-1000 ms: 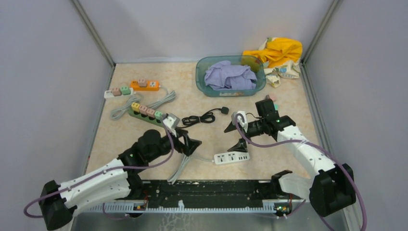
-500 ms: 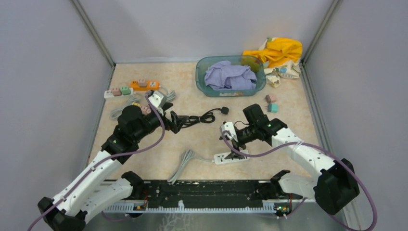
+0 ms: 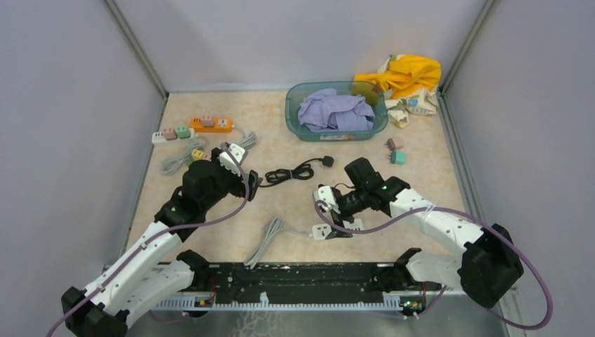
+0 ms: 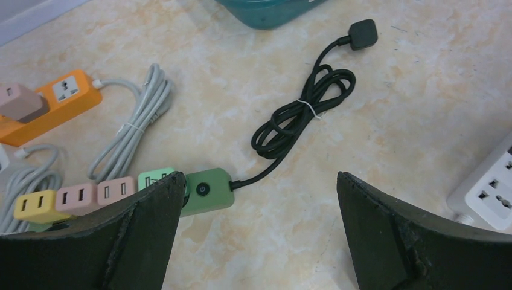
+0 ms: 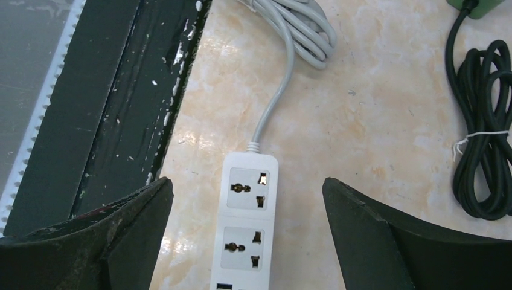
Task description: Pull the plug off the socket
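Observation:
A green power strip (image 4: 205, 190) lies on the table with a yellow plug (image 4: 36, 204), two pink plugs (image 4: 75, 196) and a light green plug (image 4: 156, 180) in its sockets. My left gripper (image 4: 259, 178) is open and empty high above the table near the strip's cord end. In the top view my left gripper (image 3: 250, 184) and arm hide most of that strip. My right gripper (image 5: 246, 181) is open and empty, hovering over a white power strip (image 5: 247, 223) whose sockets hold no plug. It also shows in the top view (image 3: 331, 223).
A coiled black cord (image 4: 302, 112) with black plug (image 4: 364, 33) runs from the green strip. An orange strip (image 3: 210, 124) and a small white strip (image 3: 172, 133), both with plugs, lie far left. A teal basket (image 3: 337, 130), yellow cloth (image 3: 403, 74), two loose plugs (image 3: 396, 150) and a black rail (image 5: 121, 103) are nearby.
My left arm swung from the table's middle back left to the green strip's end. My right gripper moved left and down over the white strip. Both stayed open.

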Controlling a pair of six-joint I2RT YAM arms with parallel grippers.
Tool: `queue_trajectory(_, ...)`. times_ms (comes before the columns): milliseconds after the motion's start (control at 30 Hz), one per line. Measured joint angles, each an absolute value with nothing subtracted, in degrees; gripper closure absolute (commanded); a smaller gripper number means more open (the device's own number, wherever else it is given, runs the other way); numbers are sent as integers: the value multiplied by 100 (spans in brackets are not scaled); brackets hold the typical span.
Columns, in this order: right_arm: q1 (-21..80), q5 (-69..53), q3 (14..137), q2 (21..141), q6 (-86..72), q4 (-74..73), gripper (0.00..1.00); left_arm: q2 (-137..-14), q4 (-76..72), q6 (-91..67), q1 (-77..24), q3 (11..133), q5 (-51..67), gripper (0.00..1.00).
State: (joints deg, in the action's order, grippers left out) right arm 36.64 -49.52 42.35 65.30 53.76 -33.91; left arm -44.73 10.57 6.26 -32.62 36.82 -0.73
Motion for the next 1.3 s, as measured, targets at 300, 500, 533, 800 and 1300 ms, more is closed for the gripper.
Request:
queue_trajectory(300, 4348, -4338, 4086, 6853, 5118, -3039, 5, -4475, 1059, 676, -3155, 3680, -519, 0)
queue_trajectory(500, 4652, -3929, 4086, 7043, 4939, -2783, 5, -4497, 1059, 716, -3118, 3680, -587, 0)
queue_trajectory(533, 4689, -3870, 4086, 7072, 4921, -2751, 5, -4499, 1059, 716, -3109, 3680, -591, 0)
queue_trajectory(800, 4917, -3269, 4086, 7481, 4724, -2460, 6, -4499, 1059, 725, -3096, 3680, -602, 0)
queue_trajectory(1300, 5328, -2075, 4084, 8302, 4554, -2274, 46, -4477, 1059, 742, -3072, 3647, -602, 0)
